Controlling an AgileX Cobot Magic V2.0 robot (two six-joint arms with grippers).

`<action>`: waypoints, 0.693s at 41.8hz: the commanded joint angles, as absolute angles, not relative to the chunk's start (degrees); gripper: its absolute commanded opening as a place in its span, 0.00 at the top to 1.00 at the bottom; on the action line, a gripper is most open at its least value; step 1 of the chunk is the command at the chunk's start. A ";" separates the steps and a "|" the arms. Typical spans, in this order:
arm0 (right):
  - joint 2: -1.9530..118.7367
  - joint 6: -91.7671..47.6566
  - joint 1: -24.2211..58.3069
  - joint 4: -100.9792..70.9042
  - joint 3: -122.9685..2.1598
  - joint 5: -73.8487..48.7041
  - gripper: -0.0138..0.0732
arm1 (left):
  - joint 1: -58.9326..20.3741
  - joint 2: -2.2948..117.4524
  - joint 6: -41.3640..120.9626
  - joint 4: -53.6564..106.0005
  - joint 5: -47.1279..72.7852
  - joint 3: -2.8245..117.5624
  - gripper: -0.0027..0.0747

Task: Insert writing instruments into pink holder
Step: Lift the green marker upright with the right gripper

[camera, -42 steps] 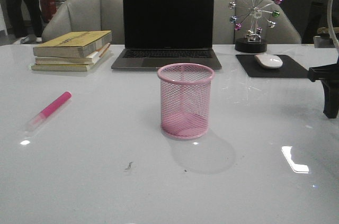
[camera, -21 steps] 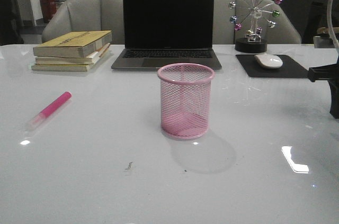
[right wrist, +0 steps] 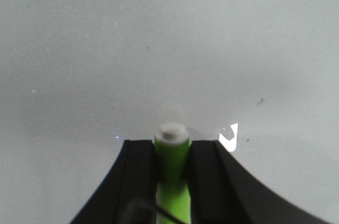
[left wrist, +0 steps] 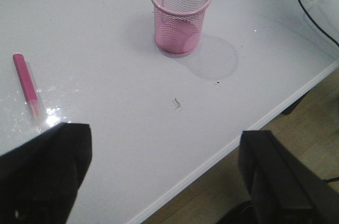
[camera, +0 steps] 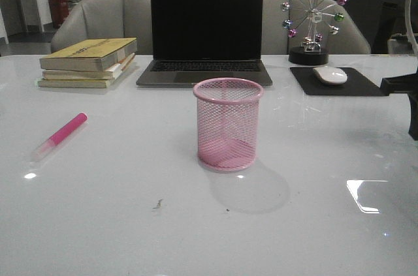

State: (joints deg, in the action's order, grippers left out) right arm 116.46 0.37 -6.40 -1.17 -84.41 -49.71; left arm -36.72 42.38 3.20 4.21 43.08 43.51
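Right gripper withdraws further toward the front view's right edge since a second ago, jaws clamped on the green pen; pickup looks done, transport next. Left gripper gapes wide, empty. Pink holder empty, well ahead of both. Pink pen lies untouched.

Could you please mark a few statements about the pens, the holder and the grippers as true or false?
1. The pink holder is empty. True.
2. The pink pen stands inside the holder. False: it lies on the table, towards the robot's left.
3. The right gripper is shut on the green pen. True.
4. The left gripper holds the pink pen. False: it is open and holds nothing.
5. The holder lies tipped over. False: it stands upright.
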 commanded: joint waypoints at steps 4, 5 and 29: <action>102.81 -0.43 -5.44 -2.35 -81.16 -41.40 0.65 | -37.13 42.45 3.01 4.93 38.95 44.98 0.17; 101.24 -0.43 -5.13 -2.35 -80.02 -39.40 0.65 | -37.13 42.45 3.01 4.93 38.95 44.98 0.17; 68.94 -0.43 16.73 -6.87 -54.40 -0.41 0.65 | -37.13 42.45 3.01 4.93 38.95 44.98 0.17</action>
